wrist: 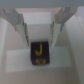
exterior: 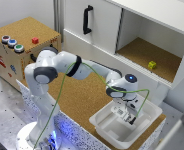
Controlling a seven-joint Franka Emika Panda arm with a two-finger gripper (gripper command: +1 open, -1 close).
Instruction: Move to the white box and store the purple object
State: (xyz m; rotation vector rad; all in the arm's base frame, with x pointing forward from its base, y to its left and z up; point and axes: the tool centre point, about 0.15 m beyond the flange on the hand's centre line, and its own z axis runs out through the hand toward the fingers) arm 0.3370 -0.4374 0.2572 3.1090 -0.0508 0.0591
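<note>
The white box (exterior: 151,111) stands on the cork surface at the exterior view's lower right. My gripper (exterior: 127,114) reaches down into it. In the wrist view the purple object (wrist: 40,53), a dark cube with a yellow letter on its face, lies on the pale floor of the white box (wrist: 11,62). It sits just past my gripper (wrist: 39,39), whose fingers (wrist: 19,25) stand partly open with a gap on either side of the cube. The gripper is open. In the exterior view the arm hides the cube.
A large white cabinet with a black handle (exterior: 87,20) stands behind. Its open compartment holds a small yellow-green cube (exterior: 152,65). A cork-faced control box with coloured buttons (exterior: 12,43) and a red block (exterior: 35,40) sits at the exterior view's left.
</note>
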